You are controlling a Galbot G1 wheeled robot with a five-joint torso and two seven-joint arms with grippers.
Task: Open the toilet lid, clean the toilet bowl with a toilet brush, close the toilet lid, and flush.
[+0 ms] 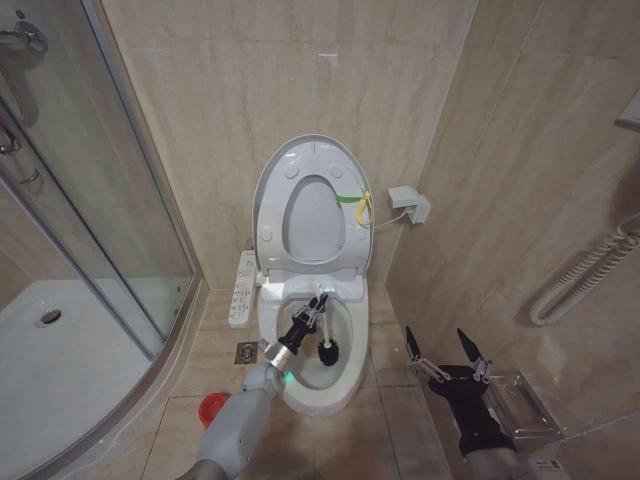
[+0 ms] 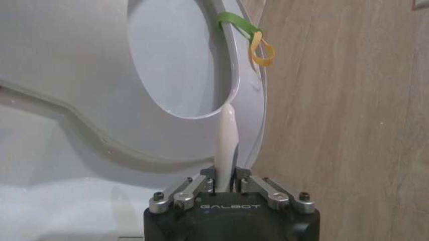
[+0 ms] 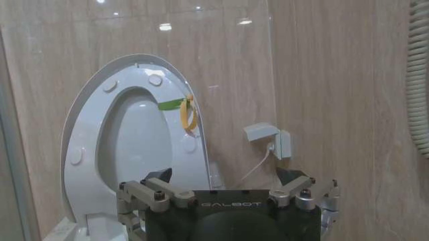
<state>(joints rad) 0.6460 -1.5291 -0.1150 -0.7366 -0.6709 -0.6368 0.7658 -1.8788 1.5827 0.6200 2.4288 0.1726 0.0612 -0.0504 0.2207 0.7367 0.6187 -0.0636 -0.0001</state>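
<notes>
White toilet lid (image 1: 300, 165), yellow-green strap (image 1: 354, 199)

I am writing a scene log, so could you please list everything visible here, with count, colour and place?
toilet lid: one, white, raised upright against the wall with the seat, yellow-green strap at its edge
toilet bowl: one, white, open, below the lid
toilet brush: one, white handle, dark head inside the bowl
red cup: one, on the floor left of the bowl
button panel: one, white, at the bowl's left side
shower tray: one, white, far left behind glass
wall box: one, grey-white, right of the lid
left gripper: shut on the brush handle, over the bowl
right gripper: open, idle, right of the bowl
</notes>
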